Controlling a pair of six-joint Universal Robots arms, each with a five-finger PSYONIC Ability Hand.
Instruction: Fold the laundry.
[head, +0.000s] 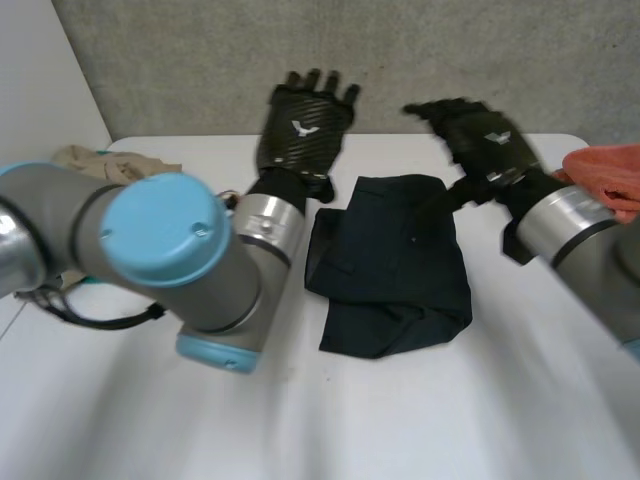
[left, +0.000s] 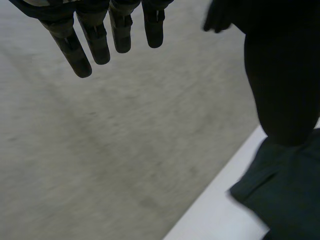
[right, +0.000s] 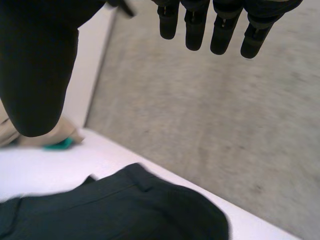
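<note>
A dark folded garment (head: 395, 265) lies on the white table (head: 420, 420) between my two arms. My left hand (head: 300, 125) is raised above the table's far edge, just left of the garment, fingers straight and holding nothing. My right hand (head: 480, 135) hovers over the garment's far right corner, also open and empty. In the left wrist view the straight fingers (left: 95, 42) point at the grey wall, with the garment (left: 290, 190) below the thumb. In the right wrist view the fingers (right: 222, 30) are spread above the garment's far edge (right: 120, 210).
An orange cloth (head: 605, 175) lies at the table's right edge beside my right forearm. A beige cloth (head: 100, 160) sits at the far left corner, and it (right: 55, 135) lies by a teal item (right: 60, 144). A grey wall (head: 450, 50) stands behind the table.
</note>
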